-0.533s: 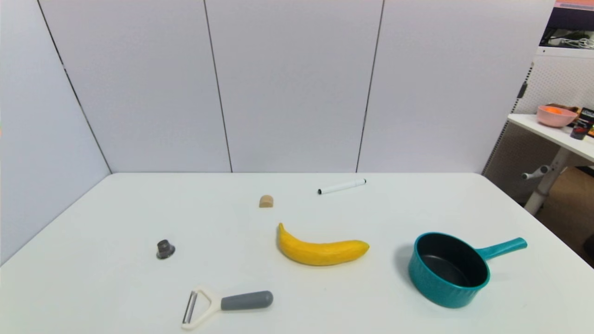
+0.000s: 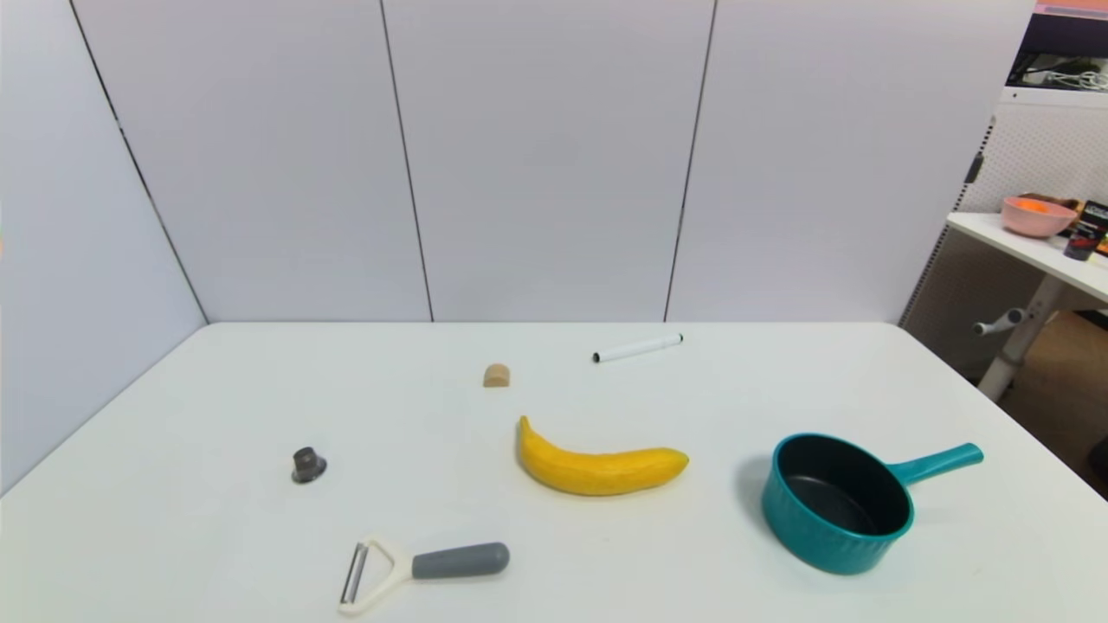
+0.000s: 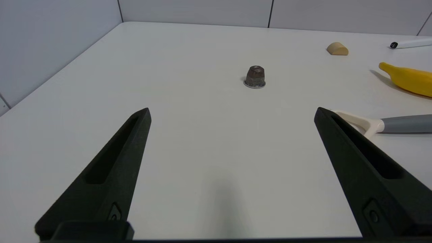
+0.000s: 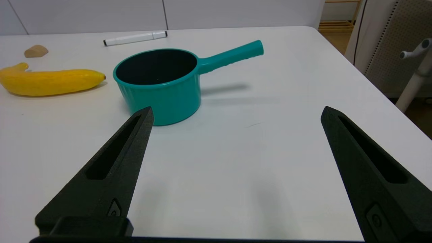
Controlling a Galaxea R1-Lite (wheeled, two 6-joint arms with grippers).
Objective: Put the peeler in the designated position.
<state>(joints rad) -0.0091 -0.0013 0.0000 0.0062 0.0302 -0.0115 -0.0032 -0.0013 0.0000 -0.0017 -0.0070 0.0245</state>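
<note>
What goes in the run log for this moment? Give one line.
peeler: untouched, table's near edge | left gripper: open, empty, beside it | right gripper: open, parked near teal pot

Long black tapered fingers [image 3: 114,168], slotted, w/ small base screws.

White table [image 2: 216,389] carries: peeler [image 2: 421,568] at 7 o'clock, nut [image 2: 308,465] at 9, banana [image 2: 599,465] centre, pot [image 2: 841,503] at 4, marker [image 2: 638,348] at 12, wood chunk [image 2: 496,375] at 11.

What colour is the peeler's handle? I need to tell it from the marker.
Grey, on the peeler; clearest in the head view.
</note>
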